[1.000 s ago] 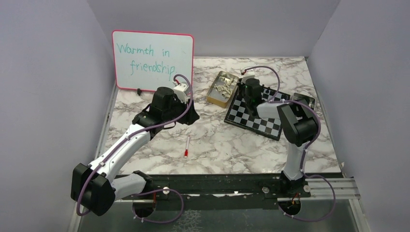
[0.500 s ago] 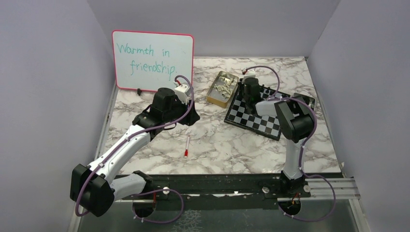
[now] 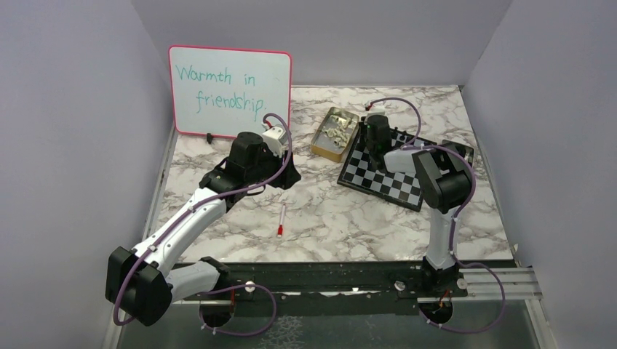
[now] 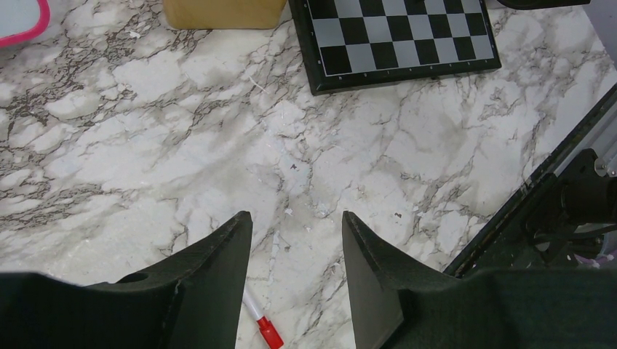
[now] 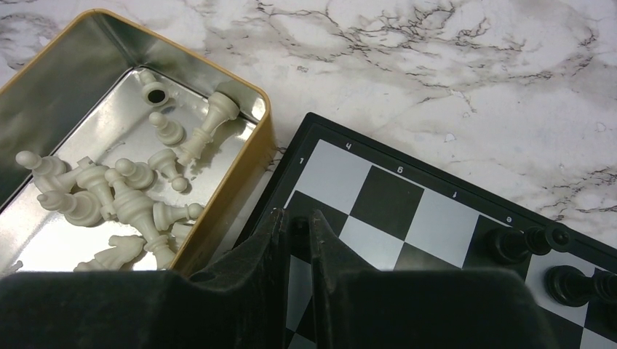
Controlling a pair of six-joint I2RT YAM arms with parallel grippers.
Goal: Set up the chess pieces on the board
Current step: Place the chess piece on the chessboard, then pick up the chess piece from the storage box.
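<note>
Right claw point(image 5: 295, 229): fingers drawn to a narrow slit. Something dark sat in it, and I could not tell whether it was a black piece.

Directly beneath lay the board's point(image 5: 396, 200) corner squares, on the side touching the tin point(image 5: 87, 65).

Cream pieces point(image 5: 124, 196) were heaped in the tin to the claw's left, mostly lying on their sides with axes every way.

A few black pieces point(image 5: 520, 243) stood along the board's edge to the right. The rest of the board was cut off by my fingers.

Left claw point(image 4: 295, 240) was spread and empty over bare marble by the pen point(image 4: 263, 329), well apart from the board. The right arm was clearly nearer.
</note>
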